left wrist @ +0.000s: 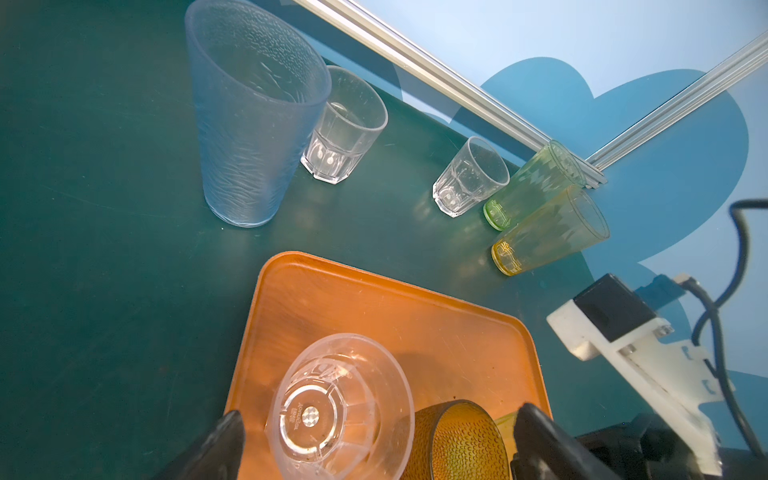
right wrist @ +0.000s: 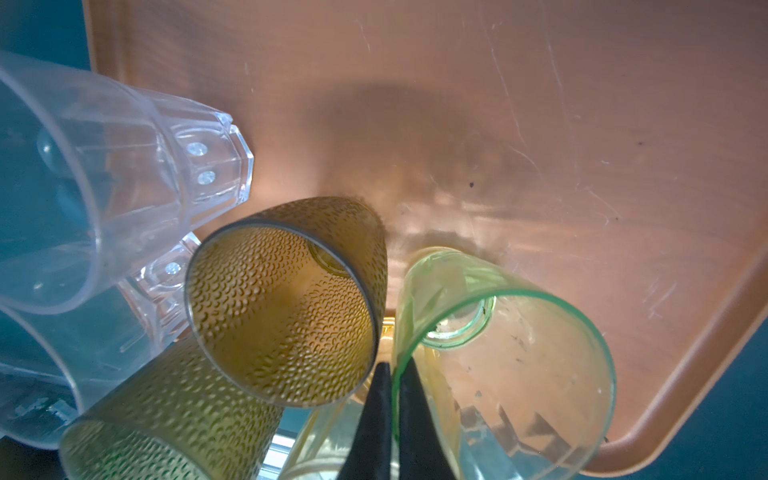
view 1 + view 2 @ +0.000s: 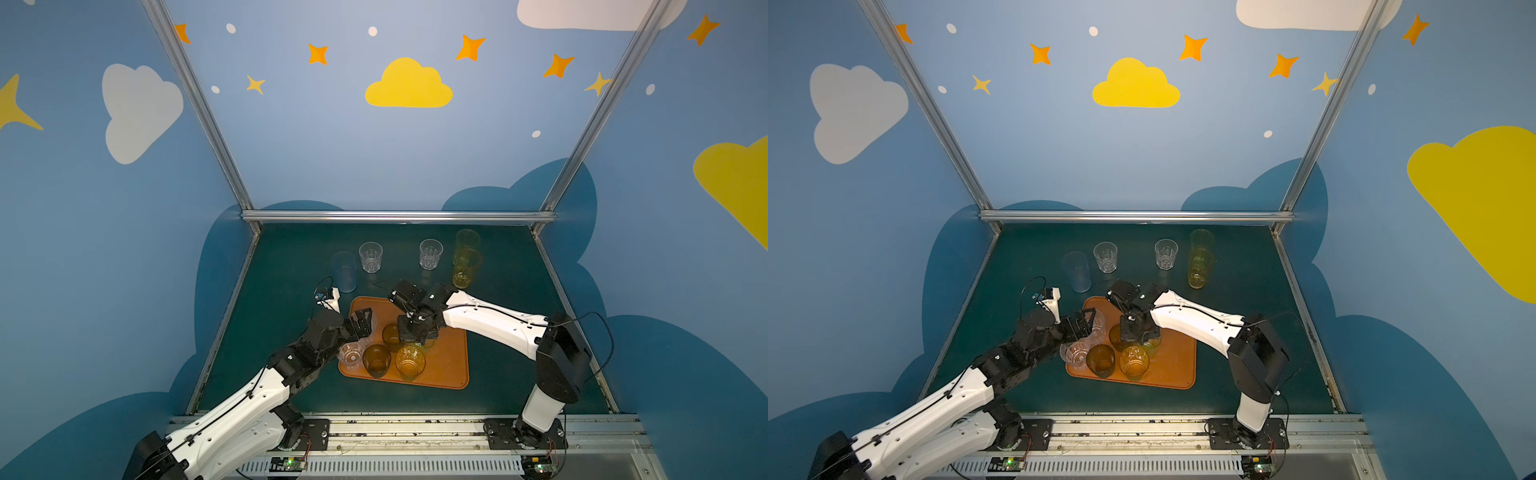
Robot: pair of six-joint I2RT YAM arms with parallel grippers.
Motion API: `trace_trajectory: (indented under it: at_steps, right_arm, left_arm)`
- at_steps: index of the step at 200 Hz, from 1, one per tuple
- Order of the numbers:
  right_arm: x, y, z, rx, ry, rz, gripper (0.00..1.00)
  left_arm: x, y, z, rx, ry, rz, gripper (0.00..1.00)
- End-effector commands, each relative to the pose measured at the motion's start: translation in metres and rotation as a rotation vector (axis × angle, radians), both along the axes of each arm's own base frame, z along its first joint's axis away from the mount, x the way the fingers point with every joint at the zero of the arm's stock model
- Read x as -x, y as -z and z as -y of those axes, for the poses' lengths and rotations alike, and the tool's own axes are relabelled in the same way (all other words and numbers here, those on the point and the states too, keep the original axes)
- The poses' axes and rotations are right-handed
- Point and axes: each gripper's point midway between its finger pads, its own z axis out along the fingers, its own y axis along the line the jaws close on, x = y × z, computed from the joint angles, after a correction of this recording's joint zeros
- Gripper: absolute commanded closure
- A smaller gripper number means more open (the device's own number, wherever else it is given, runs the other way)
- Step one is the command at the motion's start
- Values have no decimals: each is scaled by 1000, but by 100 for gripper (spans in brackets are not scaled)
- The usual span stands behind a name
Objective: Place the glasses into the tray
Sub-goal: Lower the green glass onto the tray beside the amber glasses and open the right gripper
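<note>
Dark green tabletop (image 3: 291,270), alu frame rail (image 3: 399,216), blue wall (image 3: 332,145) w/ yellow cloud (image 3: 409,85), prob. sticker

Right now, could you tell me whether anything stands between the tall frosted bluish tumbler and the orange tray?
Nothing visible does: only bare green tabletop lies between the tall frosted bluish tumbler and the flat orange-brown plastic tray.

A dark green tabletop (image 3: 282,291) is enclosed by light blue walls (image 3: 316,145). Above and behind the tabletop, a yellow cloud (image 3: 408,85) and orange stars (image 3: 318,54) are painted; an aluminium rail (image 3: 399,216) is fixed along its far edge.
</note>
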Motion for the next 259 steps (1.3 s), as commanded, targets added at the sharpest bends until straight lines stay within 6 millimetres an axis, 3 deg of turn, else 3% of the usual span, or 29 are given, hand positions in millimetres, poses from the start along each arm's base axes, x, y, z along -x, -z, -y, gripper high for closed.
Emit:
trace_trajectory:
  at_steps: [1,75,121,131,207,259]
  right_arm:
    - [0,-2,1,33,-21,3,94]
    - [-7,-21,5,38,-34,52,72]
    - [-13,-30,17,50,5,98,38]
    - [-14,-30,19,50,15,97,25]
    - [-36,-43,29,10,35,173,17]
    - [-55,-49,36,-150,62,219,16]
  left_arm:
    - [0,1,-2,-10,-7,-10,0]
    - [1,1,-1,-9,2,-9,0]
    - [1,2,-2,-16,-3,-19,0]
    - [1,1,-1,-15,-1,-20,0]
    - [-9,-6,2,-13,-29,-27,0]
    - [-30,-21,15,-85,-10,-38,0]
